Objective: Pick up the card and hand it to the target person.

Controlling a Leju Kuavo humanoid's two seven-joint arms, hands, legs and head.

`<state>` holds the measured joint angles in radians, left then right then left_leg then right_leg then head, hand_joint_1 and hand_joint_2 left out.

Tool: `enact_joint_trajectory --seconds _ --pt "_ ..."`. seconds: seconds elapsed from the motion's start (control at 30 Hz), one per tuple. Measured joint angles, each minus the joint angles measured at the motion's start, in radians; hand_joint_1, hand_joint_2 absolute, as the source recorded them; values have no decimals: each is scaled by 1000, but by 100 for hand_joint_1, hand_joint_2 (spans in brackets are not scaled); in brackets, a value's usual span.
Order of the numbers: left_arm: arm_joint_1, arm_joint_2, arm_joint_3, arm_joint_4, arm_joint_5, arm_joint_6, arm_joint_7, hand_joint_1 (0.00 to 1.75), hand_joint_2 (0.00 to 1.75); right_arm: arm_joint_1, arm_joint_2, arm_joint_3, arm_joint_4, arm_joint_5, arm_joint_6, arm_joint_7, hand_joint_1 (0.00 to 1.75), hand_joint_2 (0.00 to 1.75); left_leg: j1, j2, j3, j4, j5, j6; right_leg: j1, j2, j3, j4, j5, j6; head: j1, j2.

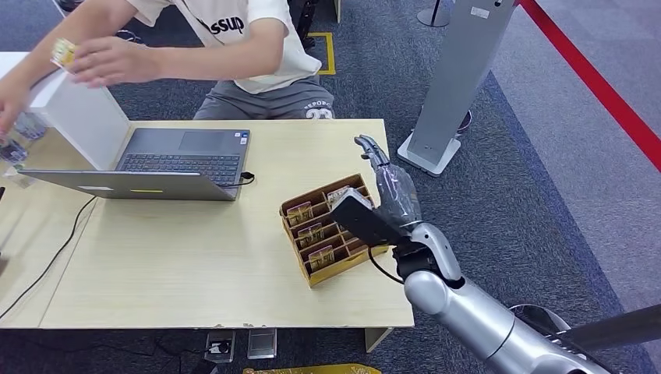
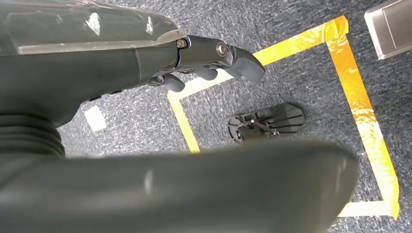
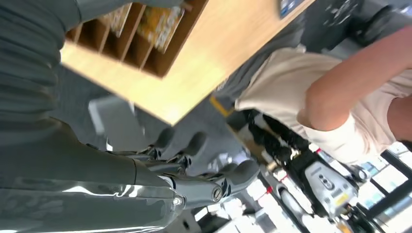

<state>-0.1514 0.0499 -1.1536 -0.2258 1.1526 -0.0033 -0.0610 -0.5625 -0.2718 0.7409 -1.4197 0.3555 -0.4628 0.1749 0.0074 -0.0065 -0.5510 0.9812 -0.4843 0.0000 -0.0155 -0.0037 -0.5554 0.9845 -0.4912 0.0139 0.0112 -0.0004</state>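
**A:** Entry, head view. Where's the task's thing?

**B:** A small yellow-and-white card (image 1: 62, 53) is pinched in the seated person's hand (image 1: 109, 61), far off at 10 o'clock from the robot and above the pale wooden table (image 1: 195, 257). More yellow printed cards (image 1: 310, 233) stand on edge in the brown slotted cardboard tray (image 1: 340, 270), near the table's 4 o'clock corner.

**A:** Hands?

**B:** The right hand (image 1: 390, 191) hangs over the tray's 3 o'clock side. Its fingers are stretched toward 12 o'clock and close together, with nothing in them. The right wrist view agrees. The left hand (image 2: 214, 56) hangs over grey carpet with yellow tape, fingers loosely bent and holding nothing.

**A:** Stage?

**B:** Ambiguous. A card with the person fits a handover already made, but an empty hand over the tray also fits reaching for a card. I can't settle it.

**A:** Key relation?

**B:** The tray cards lie just at 9 o'clock of the right palm, and their slots seem to run roughly from 8 to 2 o'clock. The right hand is much the nearer one. The person's card is well apart from it, beyond the open grey laptop (image 1: 183, 156).
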Motion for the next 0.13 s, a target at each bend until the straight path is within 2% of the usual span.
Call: enact_joint_trajectory --seconds 0.13 --pt "11 1 0 0 8 15 -1 0 0 50 0 -15 -38 -188 -7 -62 0 175 0 0 0 0 0 0 0 0 0 0 0 0 1 0"
